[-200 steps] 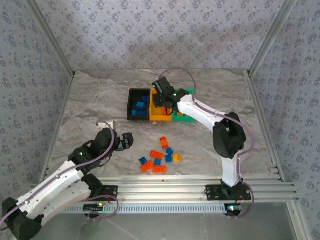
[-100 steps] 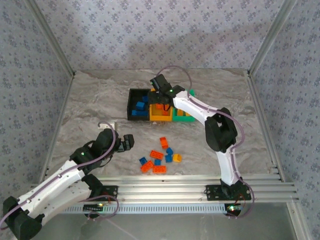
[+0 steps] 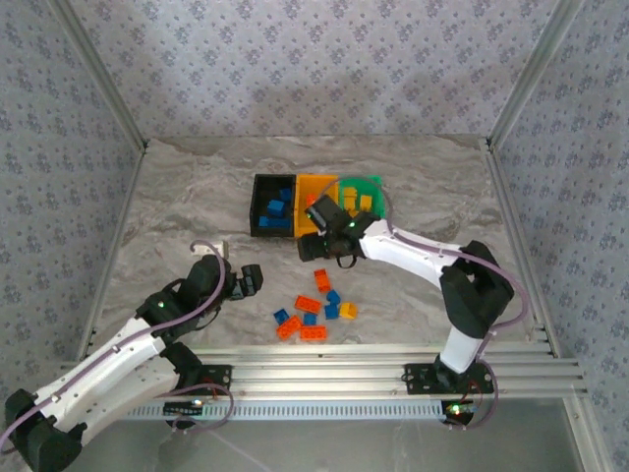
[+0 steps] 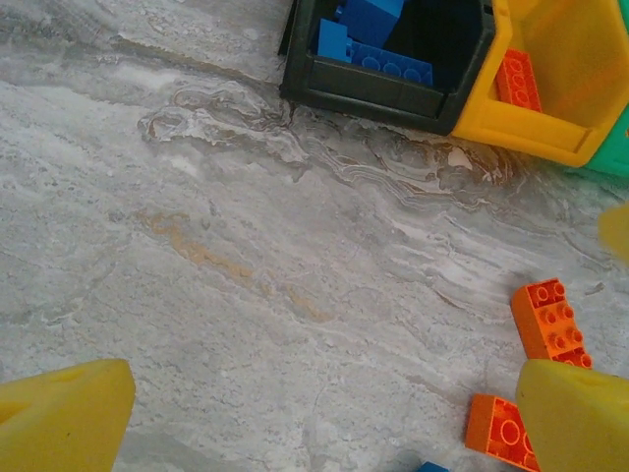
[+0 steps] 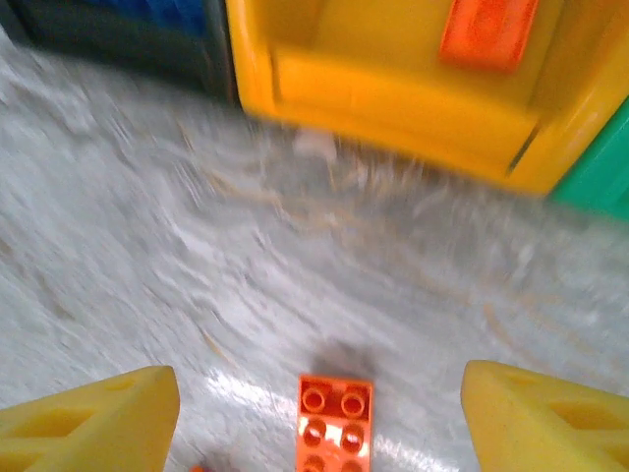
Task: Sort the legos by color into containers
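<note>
Some of the sorting is done. Blue legos (image 3: pixel 277 208) sit in the black bin (image 3: pixel 255 206), an orange one (image 5: pixel 488 29) lies in the yellow-orange bin (image 3: pixel 314 187), and yellow ones (image 3: pixel 354 204) are in the green bin (image 3: pixel 373 181). A small bunch of loose legos (image 3: pixel 313 307), orange, blue and one yellow, waits on the table (image 3: pixel 177 197) near the arms. The right gripper (image 3: pixel 316 252) hangs with its fingers apart over an orange brick (image 5: pixel 334 421), just in front of the bins. The left gripper (image 3: pixel 248 278) is spread wide too and holds nothing
</note>
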Controlling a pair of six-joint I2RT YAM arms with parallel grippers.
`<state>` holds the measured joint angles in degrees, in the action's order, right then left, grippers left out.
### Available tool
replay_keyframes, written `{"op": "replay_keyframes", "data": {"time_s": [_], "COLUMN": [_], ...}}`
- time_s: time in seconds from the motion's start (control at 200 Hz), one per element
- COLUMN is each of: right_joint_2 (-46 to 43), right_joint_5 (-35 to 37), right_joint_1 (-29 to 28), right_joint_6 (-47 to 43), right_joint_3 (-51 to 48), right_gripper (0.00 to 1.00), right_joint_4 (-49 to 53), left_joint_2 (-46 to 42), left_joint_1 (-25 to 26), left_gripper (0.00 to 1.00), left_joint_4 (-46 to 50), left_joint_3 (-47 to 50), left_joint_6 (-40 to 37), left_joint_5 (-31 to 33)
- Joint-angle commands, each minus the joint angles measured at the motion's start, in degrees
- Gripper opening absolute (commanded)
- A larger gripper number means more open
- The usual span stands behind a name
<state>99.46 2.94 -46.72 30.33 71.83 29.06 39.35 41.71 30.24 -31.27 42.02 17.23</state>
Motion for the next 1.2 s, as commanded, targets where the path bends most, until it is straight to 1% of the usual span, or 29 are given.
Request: {"op": "replay_keyframes", "data": {"time_s": [0.0, 0.155, 0.255, 0.42, 0.57, 0.685, 0.765, 0.9, 1.009, 1.094, 1.194], "right_joint_2": [3.21, 6.76, 8.86, 11.0, 11.22, 8.84, 6.72, 2.39, -0.76, -0.81, 2.06], "right_joint_5": [-1.95, 0.3, 2.33, 3.16, 3.22, 3.87, 4.39, 5.06, 3.59, 3.04, 2.03], "right_joint_1": [-2.21, -4.41, -4.85, -5.22, -5.12, -4.83, -4.37, -3.05, -0.48, 2.19, 5.58], "right_joint_6": [1.99, 1.94, 2.02, 2.0, 1.7, 1.01, 0.4, -0.85, -1.47, -2.24, -3.4], "right_joint_3": [-1.41, -1.45, -1.34, -1.77, -1.81, -2.13, -1.98, -0.79, 0.47, 3.24, 8.95], "right_gripper": [0.78, 0.75, 0.68, 0.51, 0.44, 0.38, 0.35, 0.35, 0.35, 0.35, 0.35], "right_joint_4": [1.2, 2.5, 3.99, 4.87, 4.3, 1.87, 0.09, -1.17, -0.98, -0.39, -0.06], "left_joint_2": [-0.44, -0.5, -0.51, -0.51, -0.52, -0.34, -0.07, 0.33, 0.72, 1.23, 2.1], "left_joint_1": [-0.34, -0.37, -0.44, -0.52, -0.57, -0.63, -0.6, -0.66, -0.63, -0.6, -0.66], "left_gripper": [0.99, 1.0, 1.0, 0.99, 1.0, 0.99, 0.99, 0.99, 0.99, 0.99, 1.0], "left_joint_4": [-0.43, -0.01, -0.12, -0.36, -0.44, -0.71, -0.93, -1.21, -1.45, -1.74, -2.32], "left_joint_3": [0.45, 0.84, 1.03, 1.16, 1.31, 1.47, 1.56, 1.4, 1.2, 1.12, 0.99], "left_joint_6": [1.11, 1.14, 1.22, 1.32, 1.42, 1.57, 1.77, 1.82, 1.62, 1.63, 1.61], "left_joint_5": [0.84, 0.89, 0.96, 1.05, 1.06, 0.87, 0.72, 0.43, 0.27, 0.04, -0.66]}}
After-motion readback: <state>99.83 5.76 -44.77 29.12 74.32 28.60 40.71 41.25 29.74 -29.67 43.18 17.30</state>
